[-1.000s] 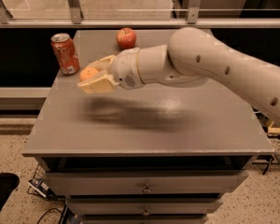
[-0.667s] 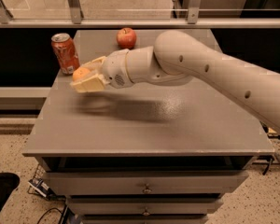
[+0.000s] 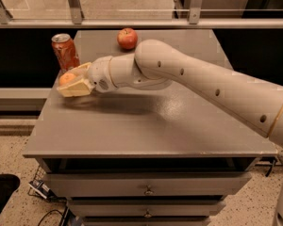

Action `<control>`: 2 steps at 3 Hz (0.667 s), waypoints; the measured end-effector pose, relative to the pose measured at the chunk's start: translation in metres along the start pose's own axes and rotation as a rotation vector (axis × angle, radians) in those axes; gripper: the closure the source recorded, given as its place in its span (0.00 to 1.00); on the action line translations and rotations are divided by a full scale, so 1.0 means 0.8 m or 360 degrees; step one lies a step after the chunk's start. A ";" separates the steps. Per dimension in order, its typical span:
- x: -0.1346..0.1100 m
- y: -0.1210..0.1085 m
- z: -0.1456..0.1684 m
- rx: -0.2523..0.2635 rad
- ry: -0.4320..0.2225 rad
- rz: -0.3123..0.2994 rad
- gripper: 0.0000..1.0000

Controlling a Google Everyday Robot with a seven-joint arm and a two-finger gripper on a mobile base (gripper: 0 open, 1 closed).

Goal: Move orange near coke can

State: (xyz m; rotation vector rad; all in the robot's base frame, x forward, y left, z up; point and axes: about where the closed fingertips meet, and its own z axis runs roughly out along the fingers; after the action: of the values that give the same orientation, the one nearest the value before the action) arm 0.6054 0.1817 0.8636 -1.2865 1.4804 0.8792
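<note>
Change: the gripper (image 3: 71, 84) has carried the orange (image 3: 67, 78) leftward, and it is now just in front of the can (image 3: 65, 51).
Grip: closed on the orange, held just off the table (image 3: 146, 126).
Meaning: nearly placed; lowering and release likely remain.
Edge: the table's left edge is right beside the gripper, so there is little margin.
Room: bare top to the right and front; the apple (image 3: 127, 38) is well apart.

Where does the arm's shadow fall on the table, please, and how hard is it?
In the camera view, a soft dark shadow lies on the table directly under the arm and the gripper, which holds the orange near the can; so light comes mostly from above.
</note>
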 end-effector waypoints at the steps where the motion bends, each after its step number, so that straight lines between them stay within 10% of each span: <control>1: 0.007 -0.005 0.027 -0.0041 -0.0037 0.0003 1.00; 2: 0.013 -0.009 0.045 -0.0067 -0.0080 -0.0014 1.00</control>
State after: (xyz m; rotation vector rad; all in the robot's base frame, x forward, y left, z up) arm 0.6194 0.2111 0.8442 -1.2917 1.4227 0.9349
